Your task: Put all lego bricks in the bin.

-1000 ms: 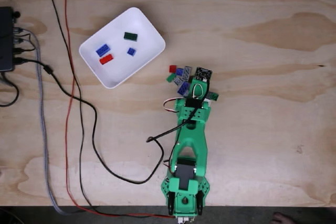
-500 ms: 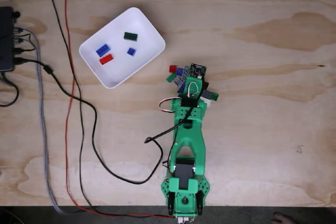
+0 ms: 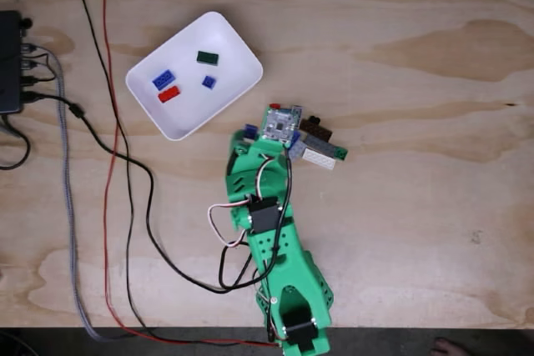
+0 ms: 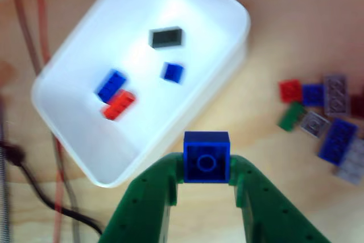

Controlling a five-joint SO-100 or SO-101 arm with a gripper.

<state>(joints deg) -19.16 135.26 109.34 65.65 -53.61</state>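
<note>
Four lego bricks (image 4: pixel 118 94) already lying in the bin (image 3: pixel 236 49). Gripper (image 4: pixel 206 170) clenched on a blue brick (image 4: pixel 206 156) just outside the bin's near rim. Loose pile (image 4: pixel 324 118) left on the surface (image 3: pixel 417 206).

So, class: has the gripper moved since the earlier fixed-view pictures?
Yes. The gripper, shut on a blue lego brick, has swung left off the brick pile toward the white bin, which stayed put.

I see 4 bricks (image 4: pixel 118 95) in bin (image 3: pixel 242 56), pile (image 3: pixel 321 146) right of it on surface (image 3: pixel 417 206), end effector (image 4: pixel 206 166) btw them.
</note>
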